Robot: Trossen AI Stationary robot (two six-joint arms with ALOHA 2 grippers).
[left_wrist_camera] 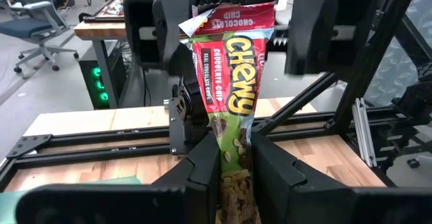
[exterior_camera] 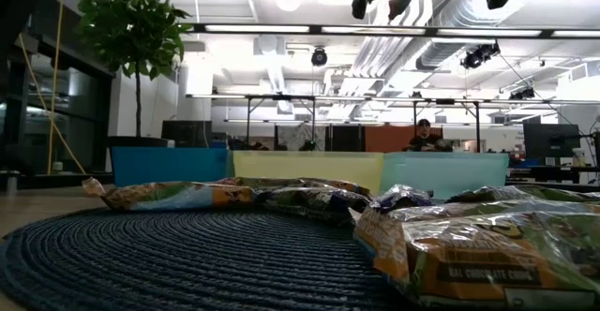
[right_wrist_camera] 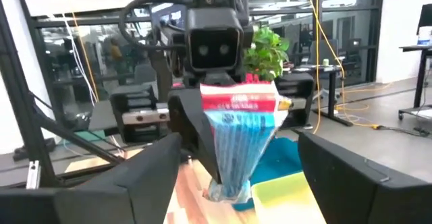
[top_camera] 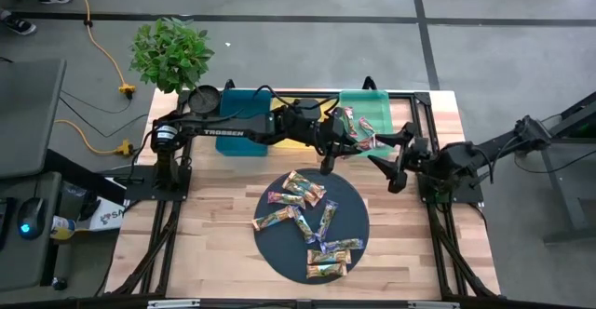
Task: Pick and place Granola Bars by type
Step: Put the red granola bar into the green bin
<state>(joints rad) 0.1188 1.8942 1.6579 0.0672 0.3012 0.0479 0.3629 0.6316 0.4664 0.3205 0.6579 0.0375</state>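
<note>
Two end effectors meet mid-air over the surface, near the green bin [top_camera: 365, 114]: my left end effector [left_wrist_camera: 233, 158] pinches a red Chewy bar [left_wrist_camera: 231, 82], its long axis running straight out toward the right end effector [top_camera: 399, 156], fingers spread. I judge a handover; next, right closes on the free end.

The red granola bar wrapper [left_wrist_camera: 233, 82] standing up in the left wrist view is showing "CHEWY" in yellow and "CHOCOLATE CHIP" in white; the left arm [top_camera: 237, 130] is carrying "TROSSEN" in white; a foreground wrapper [exterior_camera: 487, 255] is reading "CHOCOLATE CHUNK".
</note>
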